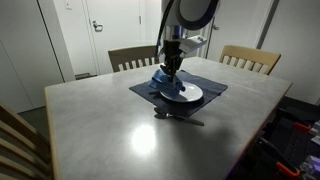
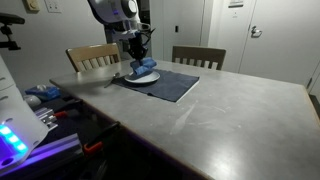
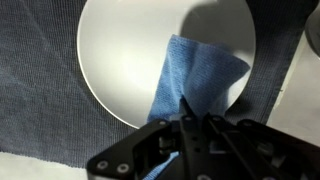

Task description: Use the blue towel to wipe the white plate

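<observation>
Blue towel (image 3: 197, 85) w/ long axis frm end effector (image 3: 188, 122) across white plate (image 3: 125, 60)

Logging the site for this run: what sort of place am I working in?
Likely an office or lab meeting room: a large grey table with wooden chairs pushed in, plain white doors behind, and electronics with cables beside the table.

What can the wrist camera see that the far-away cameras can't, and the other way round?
Only the wrist view: the woven threads of the mat and the gripper pinching the blue towel up close. Only the exterior views: chairs, a door and the whole table. Both: the white plate with the towel on it, on the dark mat.
</observation>
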Action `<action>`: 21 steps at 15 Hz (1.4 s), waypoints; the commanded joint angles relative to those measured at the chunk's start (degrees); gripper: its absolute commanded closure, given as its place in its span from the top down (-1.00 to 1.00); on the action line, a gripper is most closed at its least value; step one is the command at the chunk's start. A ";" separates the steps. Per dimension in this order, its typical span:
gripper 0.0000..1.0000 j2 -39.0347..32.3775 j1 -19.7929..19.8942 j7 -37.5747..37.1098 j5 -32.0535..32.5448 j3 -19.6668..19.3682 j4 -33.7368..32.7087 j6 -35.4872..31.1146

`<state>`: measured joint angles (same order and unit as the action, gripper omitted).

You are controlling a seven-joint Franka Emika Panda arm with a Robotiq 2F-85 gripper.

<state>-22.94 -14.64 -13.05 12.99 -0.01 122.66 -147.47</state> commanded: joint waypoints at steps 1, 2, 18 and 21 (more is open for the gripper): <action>-0.96 -1.16 2.54 3.49 -1.64 1.69 2.25 -4.01; -0.96 -1.87 3.18 4.48 -2.57 2.38 2.67 -5.58; -0.96 -6.99 12.34 18.44 -16.36 9.11 4.21 -5.46; -0.96 -7.18 13.23 18.70 -16.97 8.97 3.62 -2.51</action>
<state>-28.05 -3.02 3.43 -2.78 9.19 125.90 -153.73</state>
